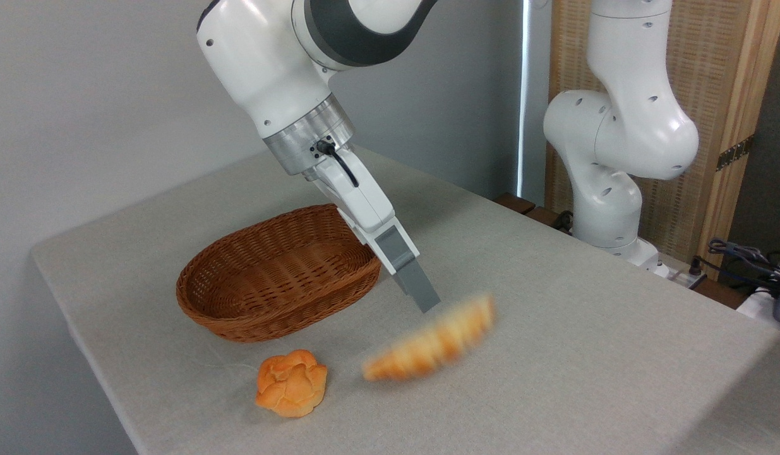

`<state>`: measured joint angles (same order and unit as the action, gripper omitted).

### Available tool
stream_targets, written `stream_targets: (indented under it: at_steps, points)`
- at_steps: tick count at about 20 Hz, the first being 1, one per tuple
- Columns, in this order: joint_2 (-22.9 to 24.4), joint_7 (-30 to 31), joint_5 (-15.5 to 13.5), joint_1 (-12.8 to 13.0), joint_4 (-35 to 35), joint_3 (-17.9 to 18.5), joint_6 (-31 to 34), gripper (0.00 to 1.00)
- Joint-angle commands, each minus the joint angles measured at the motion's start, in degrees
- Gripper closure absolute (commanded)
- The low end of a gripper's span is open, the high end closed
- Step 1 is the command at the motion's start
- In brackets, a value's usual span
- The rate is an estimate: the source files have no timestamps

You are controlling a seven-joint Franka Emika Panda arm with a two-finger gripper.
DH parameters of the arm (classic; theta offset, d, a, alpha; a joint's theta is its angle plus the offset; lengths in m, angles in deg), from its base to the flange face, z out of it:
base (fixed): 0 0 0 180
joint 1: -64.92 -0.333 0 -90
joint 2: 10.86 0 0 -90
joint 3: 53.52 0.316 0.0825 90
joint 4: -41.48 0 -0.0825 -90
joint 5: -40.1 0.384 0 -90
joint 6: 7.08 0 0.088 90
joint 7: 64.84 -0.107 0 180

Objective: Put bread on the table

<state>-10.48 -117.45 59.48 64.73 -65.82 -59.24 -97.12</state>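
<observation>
**Bread beside the hand, out of the basket**

At the middle of the surface (554,303), the arm (270,57) reaches down from the upper left, its wrist tilted so that the hand (427,302) slants down and to the right. The grey fingers (417,278) are seen edge-on and overlap as one bar; whether the hand is open or closed cannot be told. Nothing is visibly held between them.

Item 1, bread (431,346): long golden loaf with browner ridges, motion-blurred. It sits just below and right of the fingertips, its upper right end near them, its lower left end pointing toward the front edge. It slants up to the right. Whether it rests on the surface or is just above it cannot be told through the blur. It is outside the basket.

Item 2, basket (279,275): brown oval wicker, left of the hand and behind it, nothing visible inside. The hand's body overlaps its right rim in the view.

Item 3, bun (292,382): small, round, knotted, orange; on the surface in front of the basket, left of the bread and apart from it.

Item 4, arm base (617,145): white, at the far right edge of the surface, before a wooden screen (724,95). Cables (750,262) lie at far right.
</observation>
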Motion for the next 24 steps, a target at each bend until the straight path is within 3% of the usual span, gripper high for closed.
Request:
stream_targets:
  at_steps: [1, 9, 11, 15, 18, 20, 24]
  points:
    - [1.11, 1.28, 0.92, 0.37, -0.63, 0.36, 1.19, 0.00]
    - [1.11, 1.99, -0.74, 0.37, 0.25, 0.36, 0.93, 0.00]
    - [1.11, 2.51, -3.99, 0.37, 2.00, 0.36, 0.75, 0.00]
    - [1.20, 9.53, -13.29, 0.37, 6.22, 0.36, 0.31, 0.00]
    - [1.02, 10.60, -19.27, 0.37, 9.99, 0.45, -0.13, 0.00]
    - [1.02, 10.78, -21.39, 0.37, 10.44, 0.45, -3.45, 0.00]
    - [1.11, 13.67, -21.40, 0.54, 10.62, 0.36, -6.80, 0.00]
